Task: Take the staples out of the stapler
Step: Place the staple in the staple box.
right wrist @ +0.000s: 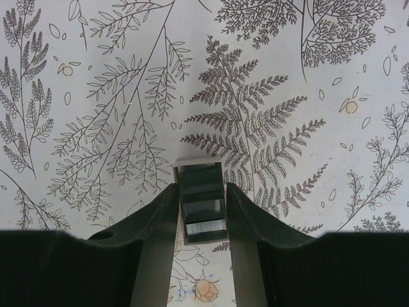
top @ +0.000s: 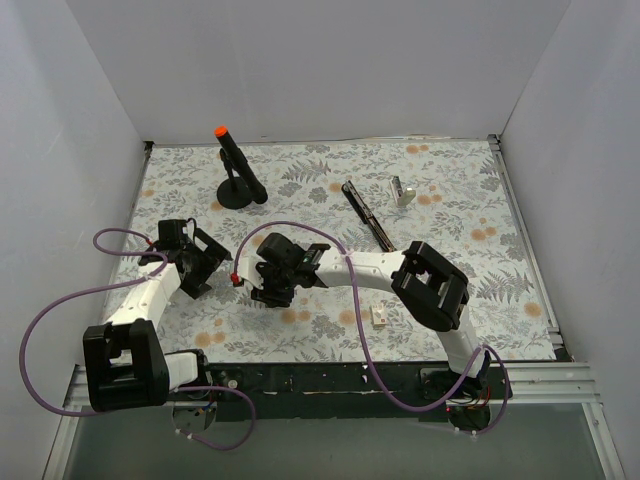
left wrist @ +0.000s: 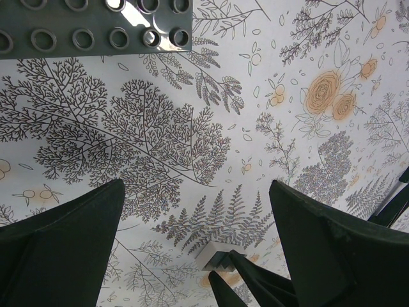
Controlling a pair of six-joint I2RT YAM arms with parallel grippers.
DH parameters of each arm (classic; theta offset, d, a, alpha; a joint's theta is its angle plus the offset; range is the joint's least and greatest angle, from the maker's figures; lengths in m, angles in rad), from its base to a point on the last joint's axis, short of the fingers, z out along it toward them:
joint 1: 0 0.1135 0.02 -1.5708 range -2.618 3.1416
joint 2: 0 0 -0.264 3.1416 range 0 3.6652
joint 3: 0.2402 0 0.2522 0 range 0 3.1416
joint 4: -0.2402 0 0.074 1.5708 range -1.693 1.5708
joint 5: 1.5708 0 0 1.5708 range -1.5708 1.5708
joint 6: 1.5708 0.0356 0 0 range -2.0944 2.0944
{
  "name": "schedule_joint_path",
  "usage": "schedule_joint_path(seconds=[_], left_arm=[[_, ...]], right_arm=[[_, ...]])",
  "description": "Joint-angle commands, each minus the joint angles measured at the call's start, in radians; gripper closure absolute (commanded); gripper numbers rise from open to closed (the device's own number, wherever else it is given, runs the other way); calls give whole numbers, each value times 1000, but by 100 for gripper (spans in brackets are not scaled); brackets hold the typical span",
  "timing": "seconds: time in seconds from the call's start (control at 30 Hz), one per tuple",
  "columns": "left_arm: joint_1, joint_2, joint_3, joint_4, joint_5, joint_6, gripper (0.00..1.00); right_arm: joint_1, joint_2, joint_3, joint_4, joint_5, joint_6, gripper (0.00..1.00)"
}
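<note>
Right wrist view has the right end effector (right wrist: 201, 192) at the bottom centre of the frame, its two dark fingers (right wrist: 160, 236) set narrowly apart with a small silvery block (right wrist: 204, 211) between them. The block's sides run right along the inner faces of both fingers, and whether they are pressing on it or merely flanking it cannot be told. The block's far end lies against the fern-printed surface (top: 480, 260). In the left wrist view the left end effector (left wrist: 198, 185) is spread wide and grasps nothing, with the printed surface, the right end effector's fingers and the small block visible between its fingers. A grey studded plate (left wrist: 96, 25) fills the upper left corner of that frame. From the top external view the two end effectors sit near each other left of centre. The stapler (top: 367, 215) lies flat and diagonal right of centre in the upper half, well apart from both. A small white piece (top: 403, 190) lies just to its upper right, and another small pale piece (top: 380, 316) lies lower down beside the right arm. A black stand (top: 238, 175) with an orange-tipped rod is at the upper left.
</note>
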Motion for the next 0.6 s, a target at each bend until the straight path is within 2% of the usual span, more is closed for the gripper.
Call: schedule_joint_path(seconds=[0.0, 0.33, 0.57], left_arm=[[1, -31, 1, 7, -1, 0, 2], [1, -32, 1, 18, 15, 11, 2], [-12, -85, -14, 56, 77, 49, 2]], right_arm=[[7, -6, 38, 5, 4, 3, 56], [7, -60, 35, 28, -30, 58, 54], [-28, -201, -67, 124, 60, 275, 53]])
